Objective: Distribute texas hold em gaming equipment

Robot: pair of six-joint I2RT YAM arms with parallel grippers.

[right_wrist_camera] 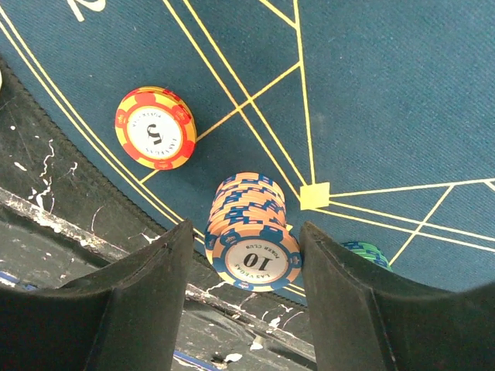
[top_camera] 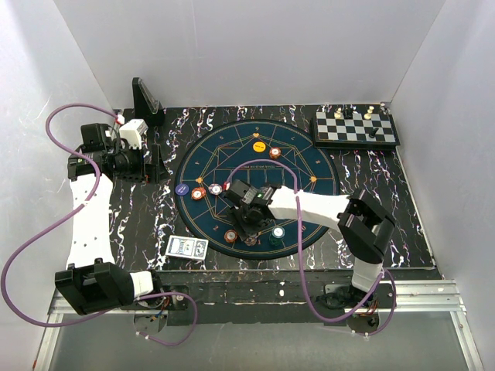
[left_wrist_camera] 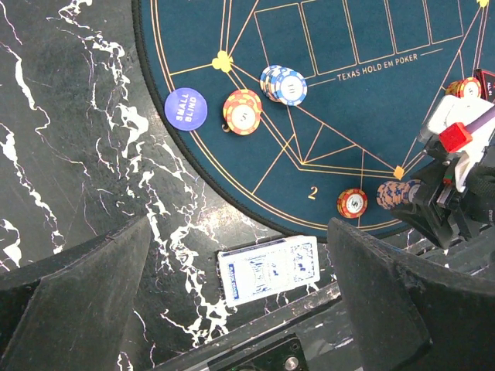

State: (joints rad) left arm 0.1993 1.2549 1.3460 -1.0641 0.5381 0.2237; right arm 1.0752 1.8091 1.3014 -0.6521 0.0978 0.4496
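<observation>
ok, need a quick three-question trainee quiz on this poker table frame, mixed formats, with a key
1. True or false: the blue-and-white-backed card deck lies on the round dark-blue felt mat.
2. What stands between the fingers of the right gripper? A) a purple SMALL BLIND disc B) a stack of peach-and-blue chips marked 10 C) a chess piece
3. What number is printed on the single orange-and-yellow chip lying beside that stack?

Key: 1 false, it lies on the black marbled tabletop, just off the mat's edge. 2 B. 3 the number 5.
</observation>
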